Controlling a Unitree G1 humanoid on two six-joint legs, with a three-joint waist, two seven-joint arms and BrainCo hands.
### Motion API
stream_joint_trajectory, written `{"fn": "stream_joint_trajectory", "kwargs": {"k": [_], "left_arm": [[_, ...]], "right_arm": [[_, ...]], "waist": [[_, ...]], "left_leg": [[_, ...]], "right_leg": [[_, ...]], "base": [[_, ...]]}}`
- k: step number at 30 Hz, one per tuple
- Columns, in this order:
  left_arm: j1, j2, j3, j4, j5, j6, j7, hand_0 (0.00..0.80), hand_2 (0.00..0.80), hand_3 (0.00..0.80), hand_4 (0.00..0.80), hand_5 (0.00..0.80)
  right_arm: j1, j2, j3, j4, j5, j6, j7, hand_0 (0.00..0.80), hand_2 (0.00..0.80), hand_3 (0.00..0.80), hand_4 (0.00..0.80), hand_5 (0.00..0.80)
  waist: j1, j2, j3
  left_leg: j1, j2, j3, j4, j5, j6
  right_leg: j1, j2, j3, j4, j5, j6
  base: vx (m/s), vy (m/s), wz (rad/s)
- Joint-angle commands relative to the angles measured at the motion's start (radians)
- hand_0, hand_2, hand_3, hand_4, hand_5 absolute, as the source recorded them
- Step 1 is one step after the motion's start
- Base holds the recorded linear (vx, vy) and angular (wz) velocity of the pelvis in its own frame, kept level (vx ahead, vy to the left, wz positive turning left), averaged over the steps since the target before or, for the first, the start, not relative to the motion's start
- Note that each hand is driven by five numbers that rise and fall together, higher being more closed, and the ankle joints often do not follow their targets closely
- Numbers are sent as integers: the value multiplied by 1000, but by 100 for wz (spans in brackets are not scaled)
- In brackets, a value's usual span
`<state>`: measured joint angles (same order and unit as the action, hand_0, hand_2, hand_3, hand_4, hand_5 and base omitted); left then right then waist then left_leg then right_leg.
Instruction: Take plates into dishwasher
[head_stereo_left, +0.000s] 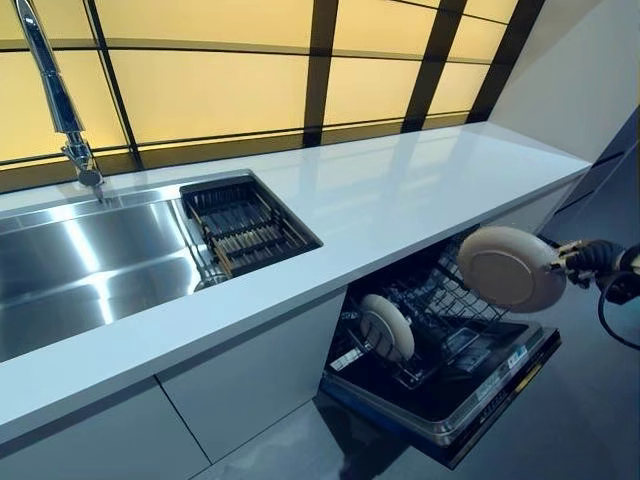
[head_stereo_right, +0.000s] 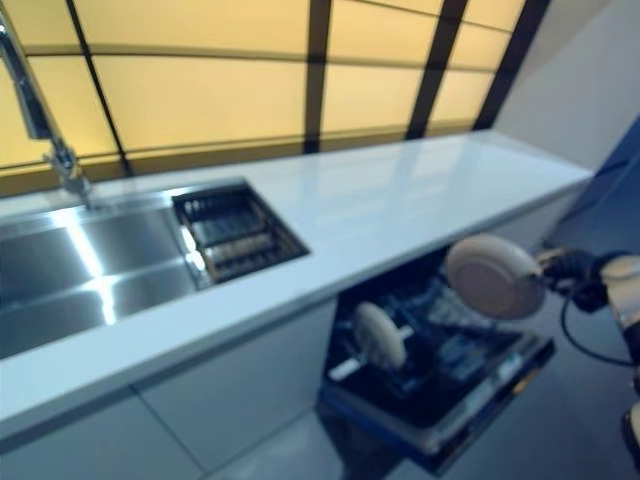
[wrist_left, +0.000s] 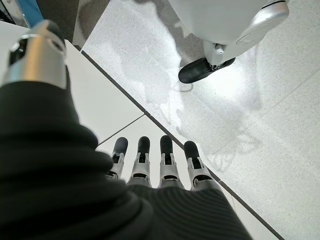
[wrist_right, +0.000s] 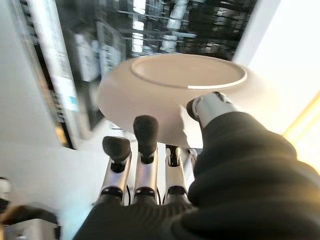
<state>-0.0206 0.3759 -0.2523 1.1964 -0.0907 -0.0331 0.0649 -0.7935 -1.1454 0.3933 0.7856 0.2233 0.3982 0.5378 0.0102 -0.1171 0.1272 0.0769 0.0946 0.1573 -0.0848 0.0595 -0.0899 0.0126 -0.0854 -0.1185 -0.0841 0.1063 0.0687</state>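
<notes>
My right hand (head_stereo_left: 592, 262) is shut on the rim of a cream plate (head_stereo_left: 512, 268), thumb on one face and fingers under the other, as the right wrist view shows (wrist_right: 185, 85). It holds the plate on edge in the air above the right side of the pulled-out dishwasher rack (head_stereo_left: 455, 312). A second cream plate (head_stereo_left: 387, 327) stands upright in the left part of the rack. My left hand (wrist_left: 150, 165) shows only in its wrist view, fingers straight, empty, hanging over the floor.
The dishwasher door (head_stereo_left: 485, 395) lies open below the white countertop (head_stereo_left: 400, 190). A steel sink (head_stereo_left: 90, 260) with a black dish drainer (head_stereo_left: 245, 225) and a faucet (head_stereo_left: 55, 95) sits at the left. White cabinet fronts (head_stereo_left: 250, 380) run under the counter.
</notes>
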Motion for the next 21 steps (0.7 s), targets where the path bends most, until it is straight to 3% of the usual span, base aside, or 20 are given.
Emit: {"fn": "stream_joint_trajectory", "kwargs": {"k": [1, 21], "left_arm": [[-46, 44, 20, 22, 41, -21, 1, 0, 0, 0, 0, 0], [-80, 28, 13, 20, 20, -46, 1, 0, 0, 0, 0, 0]], "right_arm": [[-68, -30, -21, -48, -21, -17, -10, 800, 800, 800, 800, 800], [67, 140, -90, -122, 41, 17, -64, 800, 800, 800, 800, 800]], "waist": [[-1, -23, 31], [-4, 4, 77]], "left_leg": [[6, -10, -38, -2, -27, 35], [-19, -14, -49, -2, -20, 34]], "right_leg": [[37, -31, 23, 34, -13, 61], [12, -36, 23, 46, -18, 54]], "base": [[-29, 1, -3], [-7, 0, 0]]}}
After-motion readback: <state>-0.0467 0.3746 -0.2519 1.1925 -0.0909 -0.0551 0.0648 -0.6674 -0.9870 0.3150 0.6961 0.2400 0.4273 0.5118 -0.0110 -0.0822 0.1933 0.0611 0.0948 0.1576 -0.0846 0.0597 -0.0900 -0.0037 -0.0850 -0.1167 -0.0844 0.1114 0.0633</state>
